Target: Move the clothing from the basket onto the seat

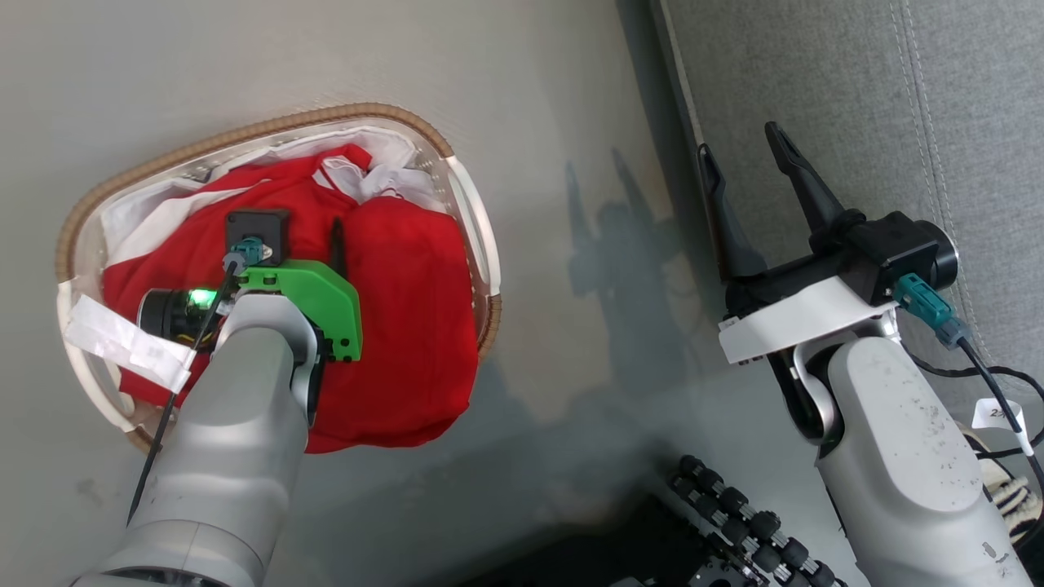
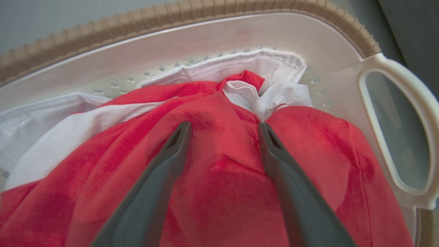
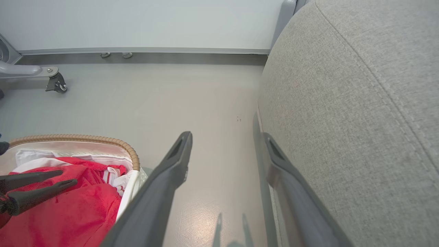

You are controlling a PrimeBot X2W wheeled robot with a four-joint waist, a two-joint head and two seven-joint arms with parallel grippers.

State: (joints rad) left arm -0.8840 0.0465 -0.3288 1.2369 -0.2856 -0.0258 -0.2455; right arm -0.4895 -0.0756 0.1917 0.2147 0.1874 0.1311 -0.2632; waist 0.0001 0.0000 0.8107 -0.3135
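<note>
We see the basket (image 1: pixel 375 108) standing on the grey floor (image 1: pixel 530 98), well apart from the seat (image 1: pixel 816 81), whose grey woven cushion rises at our right. The basket is an oval white perforated tub with a brown woven-look rim and a white loop handle (image 2: pixel 422 113) on the side toward the seat. Inside, the clothing (image 1: pixel 408 285) lies in a heap of bright red fabric that covers most of the tub and bulges over its near rim. A broad white band (image 2: pixel 68 137) crosses one garment, and a red-striped white cuff (image 3: pixel 109 175) shows near the far wall. A plain white liner cloth (image 2: pixel 274 68) is bunched against that wall, behind and partly under the red. Our left jaws stand wide open above the heap. Their dark fingers (image 2: pixel 164 171) point down at the red fabric with a soft ridge of it between them, and nothing is pinched. Our right jaws are also wide open and empty. Their fingers (image 1: pixel 803 179) hang over the floor just beside the seat's front edge.
</note>
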